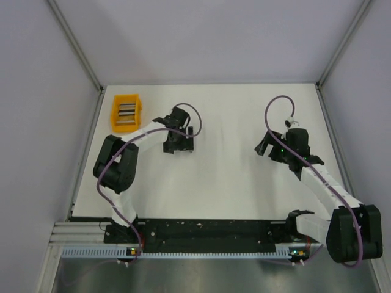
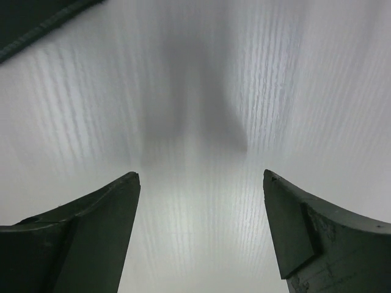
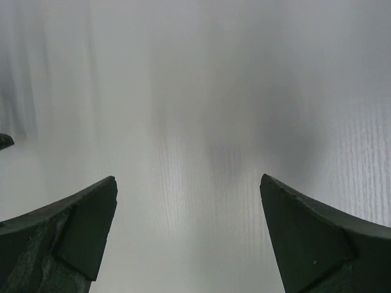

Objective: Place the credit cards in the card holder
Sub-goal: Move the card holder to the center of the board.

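Hovering over the white table (image 1: 232, 195) just to the right of the orange bin (image 1: 115, 113), the left gripper (image 1: 179, 146) stood with its jaws wide apart and nothing between them; its wrist view showed only bare tabletop between the two dark fingers (image 2: 91, 238). The credit cards (image 1: 126, 111) stood on edge inside that bin, a row of grey and dark stripes, untouched by either arm. Well to the right of the bin, the right gripper (image 1: 267, 146) was likewise fully spread and empty, apparently kept clear until needed. The card holder could not be made out for certain; in the overhead view anything beneath the left gripper merged with its black fingers, and only a dark edge (image 2: 36, 24) crossed the upper left corner of the left wrist view. Whether any card had already gone in could not be told either, though the open jaws showed that neither arm was holding one
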Motion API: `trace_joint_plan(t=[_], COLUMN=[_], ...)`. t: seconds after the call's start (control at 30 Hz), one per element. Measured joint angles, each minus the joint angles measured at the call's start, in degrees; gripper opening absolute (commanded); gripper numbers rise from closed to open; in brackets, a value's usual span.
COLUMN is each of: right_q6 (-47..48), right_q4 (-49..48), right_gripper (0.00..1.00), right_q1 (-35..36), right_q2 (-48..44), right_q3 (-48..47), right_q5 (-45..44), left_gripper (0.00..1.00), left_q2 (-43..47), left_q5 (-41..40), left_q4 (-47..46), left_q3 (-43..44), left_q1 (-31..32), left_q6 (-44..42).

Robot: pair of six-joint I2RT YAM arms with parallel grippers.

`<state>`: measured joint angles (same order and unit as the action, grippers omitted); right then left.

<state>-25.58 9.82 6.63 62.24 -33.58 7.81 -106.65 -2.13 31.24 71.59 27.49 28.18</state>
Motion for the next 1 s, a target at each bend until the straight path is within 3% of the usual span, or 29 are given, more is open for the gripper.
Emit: trace_joint_plan(t=[0.23,0.4,0.73,1.0], right_q6=[-0.6,-0.6,-0.6,-0.6], right_q4=[-0.2,-0.2,0.1,0.1], right_gripper=[0.98,0.98,0.98,0.98], right_q1=[0.0,0.0,0.0,0.0], right_q2=[2.9,3.3,5.9,8.6], right_q3=[-1.4,-1.5,-1.7,-2.6], right_q5=[4.5,5.7,7.4,9.2], left_gripper=[0.98,0.98,0.98,0.82], left_q2=[-2.8,-9.4,-23.0,-24.2], left_q5=[-8.3,-14.2,-15.1,-14.2], left_q4=[5.6,6.8,12.1,13.7], left_q3=[17.9,28.4,34.8,36.5], left_q1=[-7.1,-12.0,-13.2,-13.2], left_q6=[0.0,0.2,0.0,-2.1])
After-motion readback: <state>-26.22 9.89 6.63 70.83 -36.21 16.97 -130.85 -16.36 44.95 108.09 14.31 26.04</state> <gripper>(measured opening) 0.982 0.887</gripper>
